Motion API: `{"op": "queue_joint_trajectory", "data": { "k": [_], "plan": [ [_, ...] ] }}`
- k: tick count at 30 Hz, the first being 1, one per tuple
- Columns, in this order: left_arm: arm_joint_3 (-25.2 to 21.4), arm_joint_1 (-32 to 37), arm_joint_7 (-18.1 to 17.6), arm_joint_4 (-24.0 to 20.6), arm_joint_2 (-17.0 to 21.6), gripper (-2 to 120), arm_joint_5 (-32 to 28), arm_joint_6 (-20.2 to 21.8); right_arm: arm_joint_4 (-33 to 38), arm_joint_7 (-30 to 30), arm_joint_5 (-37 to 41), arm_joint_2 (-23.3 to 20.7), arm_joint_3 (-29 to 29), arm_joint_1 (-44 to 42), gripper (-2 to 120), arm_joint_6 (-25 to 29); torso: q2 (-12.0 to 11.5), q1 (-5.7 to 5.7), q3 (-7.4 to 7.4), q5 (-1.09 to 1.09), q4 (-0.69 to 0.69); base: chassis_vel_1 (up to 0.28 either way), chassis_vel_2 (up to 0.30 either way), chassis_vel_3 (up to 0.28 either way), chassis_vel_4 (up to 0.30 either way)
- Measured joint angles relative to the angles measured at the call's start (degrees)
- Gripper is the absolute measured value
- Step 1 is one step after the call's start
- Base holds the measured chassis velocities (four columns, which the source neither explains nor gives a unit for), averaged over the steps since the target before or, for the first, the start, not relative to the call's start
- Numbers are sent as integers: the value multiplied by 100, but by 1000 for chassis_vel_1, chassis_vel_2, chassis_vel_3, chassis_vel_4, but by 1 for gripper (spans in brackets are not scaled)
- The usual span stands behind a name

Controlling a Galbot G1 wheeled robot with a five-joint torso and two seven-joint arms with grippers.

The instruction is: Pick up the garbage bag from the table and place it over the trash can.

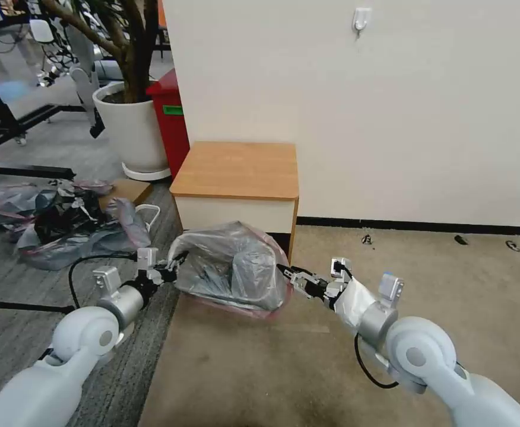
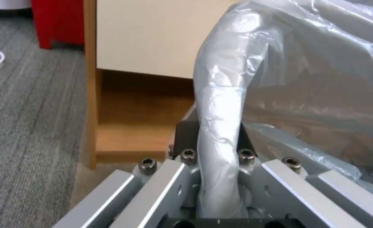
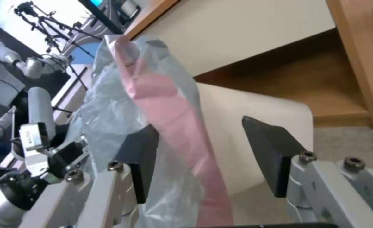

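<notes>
Currently the garbage bag (image 1: pixel 233 267) is draped over the trash can (image 3: pixel 254 126) held up off the floor before the nightstand, its tabletop (image 1: pixel 236 169) bare. Left wrist view: left claw (image 2: pixel 218 148) pinched tight on the trash can's bag-covered rim. Right wrist view: right claw (image 3: pixel 207 155) partly open, pink drawstring band (image 3: pixel 169 110) running between its pads.

Head cam sits high, I'm looking forward and down over both arms at the small light-brown wooden nightstand (image 1: pixel 236 169) by the wall. Left wrist cam: very close, facing its open shelf. Right wrist cam: close, tilted, same nightstand. All three share the translucent grey plastic bag (image 1: pixel 230 267).
</notes>
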Motion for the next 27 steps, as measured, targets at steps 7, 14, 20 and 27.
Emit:
{"op": "queue_joint_trajectory", "data": {
  "k": [7, 14, 20, 27],
  "plan": [
    [31, -38, -2, -41, 18, 2, -2, 0, -38, -9, -131, -6, -30, -4, 53, 40, 0, 0, 0, 0, 0, 0, 0, 0, 0],
    [83, -58, -2, -57, 16, 2, -1, 0, -114, -29, -517, 8, -176, 66, 54, 201, 0, 0, 0, 0, 0, 0, 0, 0, 0],
    [103, -63, -6, -57, 10, 2, 4, -5, -112, -149, -705, -8, -220, 98, 53, 355, 0, 0, 0, 0, 0, 0, 0, 0, 0],
    [141, -82, -9, -57, -6, 2, 13, -5, -112, -349, -976, -45, -230, 76, 32, 386, 0, 0, 0, 0, 0, 0, 0, 0, 0]
  ]
}}
